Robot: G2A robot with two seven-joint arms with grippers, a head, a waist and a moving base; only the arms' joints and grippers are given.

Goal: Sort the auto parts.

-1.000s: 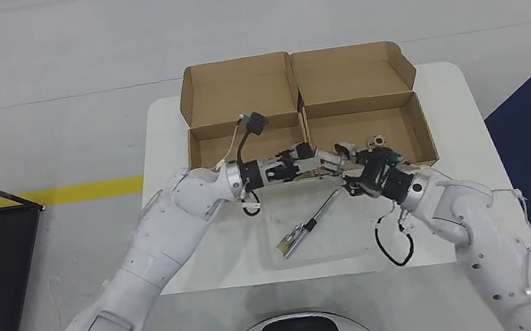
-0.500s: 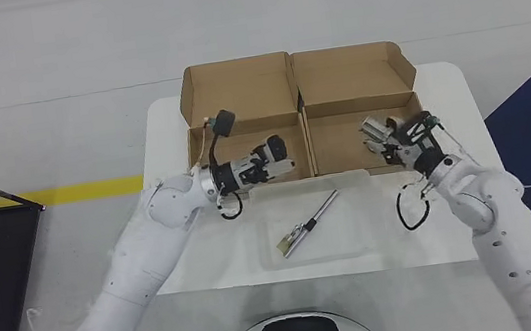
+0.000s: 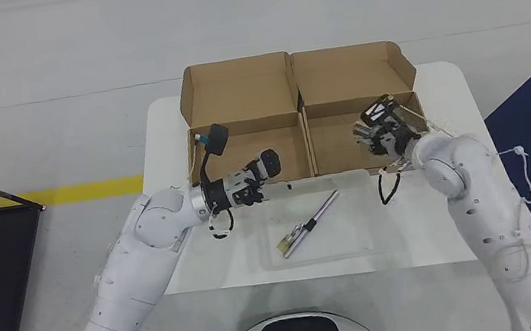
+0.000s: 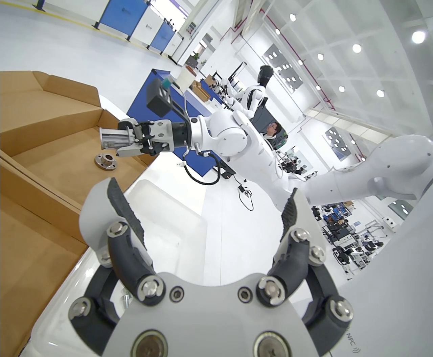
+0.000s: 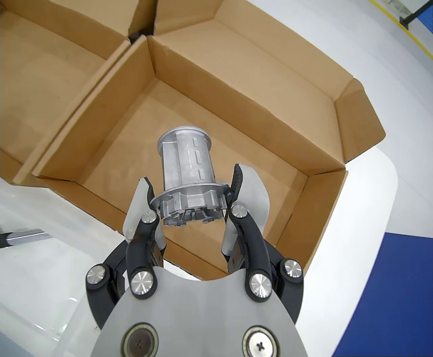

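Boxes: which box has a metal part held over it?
The robot's right-hand box: the right end effector holds the grey metal part over it; the left end effector is empty.

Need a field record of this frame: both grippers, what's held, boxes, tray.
left gripper: open, holding nothing, by the front of the left box
right gripper: shut on the metal part, over the right box
metal part: grey ribbed cylinder, gripped at one flanged end
boxes: two cardboard boxes side by side, lids open
metal ring: flat on a box floor near the right gripper
tray: clear, on the table in front of the boxes
rod: lying diagonally in the tray
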